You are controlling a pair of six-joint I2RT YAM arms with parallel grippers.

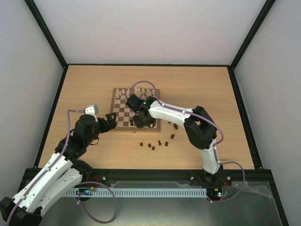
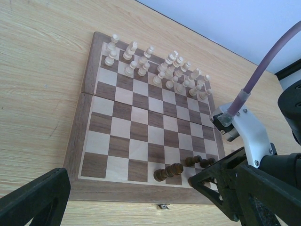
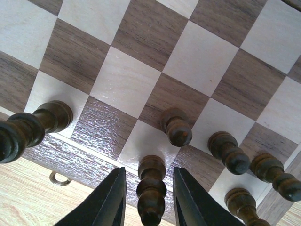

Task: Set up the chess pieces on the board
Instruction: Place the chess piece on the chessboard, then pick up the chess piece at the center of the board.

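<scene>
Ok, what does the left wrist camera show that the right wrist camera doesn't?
Only the left wrist view: the whole board, the cream-white chessmen lined up on its far two rows, and the right arm reaching over its near right corner. Only the right wrist view: the right arm's jaws standing either side of one upright dark piece, a sliver of gap on each side. Both: the dark chess pieces on the board's near rows and the small metal catch on its near edge.

Chess pieces (image 2: 169, 172) on board (image 2: 117, 146), near-right corner, seemingly.
</scene>
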